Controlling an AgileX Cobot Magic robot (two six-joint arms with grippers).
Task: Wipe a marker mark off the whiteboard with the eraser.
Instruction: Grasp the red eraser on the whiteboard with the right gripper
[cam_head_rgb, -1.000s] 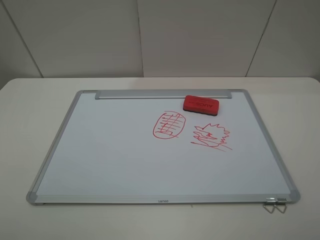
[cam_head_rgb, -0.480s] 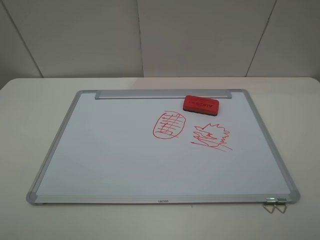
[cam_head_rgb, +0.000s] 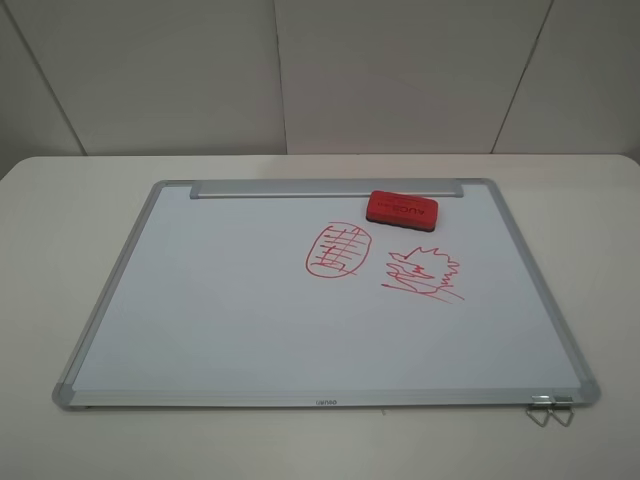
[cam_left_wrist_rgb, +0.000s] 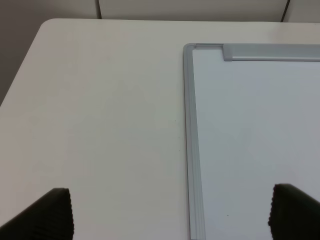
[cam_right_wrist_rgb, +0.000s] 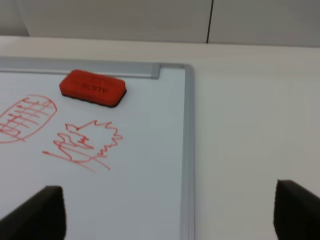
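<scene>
The right pincer (cam_right_wrist_rgb: 172, 212) is open, its two dark fingers wide apart and holding nothing. The red eraser (cam_right_wrist_rgb: 93, 88) lies on the whiteboard (cam_right_wrist_rgb: 188, 150) well ahead of it, just beside the grey tray strip (cam_right_wrist_rgb: 30, 63). The oval mark (cam_right_wrist_rgb: 27, 119) lies nearer to this pincer than the eraser, beside a spiky scribble (cam_right_wrist_rgb: 85, 145). The left pincer (cam_left_wrist_rgb: 175, 215) is open too. The board's frame runs between its fingers, with the table (cam_left_wrist_rgb: 100, 125) on one side.

Only the tips show. The left gripper (cam_left_wrist_rgb: 170, 215): two matte black fingers (cam_left_wrist_rgb: 47, 217), rounded ends, inner edges finely ribbed. The right gripper (cam_right_wrist_rgb: 167, 215): same black pads (cam_right_wrist_rgb: 37, 215), blunt-ended, out of focus; surface texture cannot be made out.
</scene>
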